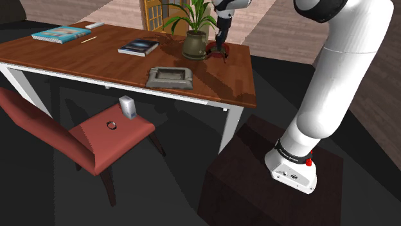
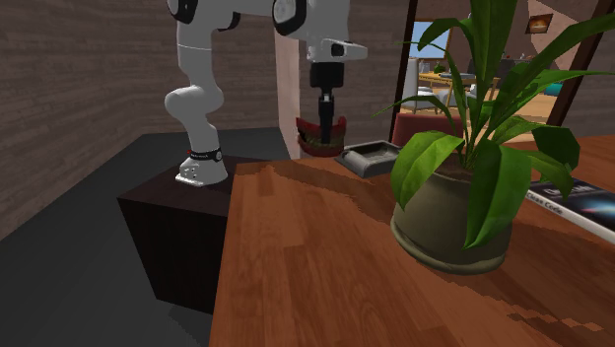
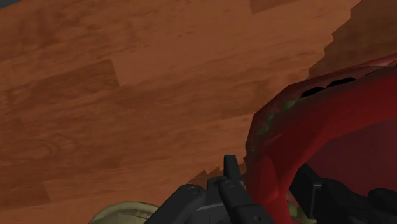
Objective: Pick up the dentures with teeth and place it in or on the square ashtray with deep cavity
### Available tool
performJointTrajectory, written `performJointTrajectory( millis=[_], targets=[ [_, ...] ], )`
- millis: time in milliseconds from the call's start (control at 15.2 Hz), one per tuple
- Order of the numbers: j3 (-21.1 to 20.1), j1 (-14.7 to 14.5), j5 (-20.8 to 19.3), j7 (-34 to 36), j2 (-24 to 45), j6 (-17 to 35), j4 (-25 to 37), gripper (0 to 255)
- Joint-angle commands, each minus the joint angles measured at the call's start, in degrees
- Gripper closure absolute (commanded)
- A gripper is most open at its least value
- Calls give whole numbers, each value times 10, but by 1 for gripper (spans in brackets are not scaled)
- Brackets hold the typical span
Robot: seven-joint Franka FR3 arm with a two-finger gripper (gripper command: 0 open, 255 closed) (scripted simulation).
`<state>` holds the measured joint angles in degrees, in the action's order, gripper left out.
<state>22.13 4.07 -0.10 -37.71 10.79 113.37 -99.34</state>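
The dentures (image 1: 216, 51) are dark red with pale teeth and are held up in the air above the table. My gripper (image 1: 220, 43) already holds them. In the wrist view my gripper (image 3: 270, 191) is shut on the red wall of the dentures (image 3: 318, 133), one finger on each side. In the second exterior view the dentures (image 2: 321, 136) hang under my gripper (image 2: 323, 120), clear of the wood. The square grey ashtray (image 1: 169, 77) lies near the table's front edge, apart from the gripper, and appears as ashtray (image 2: 370, 156).
The leafy plant pot (image 2: 448, 222) stands on the table. A dark book (image 1: 138, 47), a blue book (image 1: 61, 33) and a pencil (image 1: 89, 40) lie farther along the table (image 1: 77, 61). A red chair (image 1: 96, 138) carrying a small white object (image 1: 128, 107) stands in front.
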Motion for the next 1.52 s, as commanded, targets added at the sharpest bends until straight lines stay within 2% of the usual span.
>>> performJointTrajectory(
  millis=[0,396,726,990,1254,1452],
  targets=[
    [-9,-15,-3,25,1,-11,12,255],
    [-36,-52,0,91,41,-39,74,255],
    [-56,-80,6,141,90,-71,150,255],
    [-70,-100,12,178,141,-105,232,255],
    [-83,-115,20,212,208,-151,342,255],
    [-83,-117,19,213,204,-126,313,255]
  ],
)
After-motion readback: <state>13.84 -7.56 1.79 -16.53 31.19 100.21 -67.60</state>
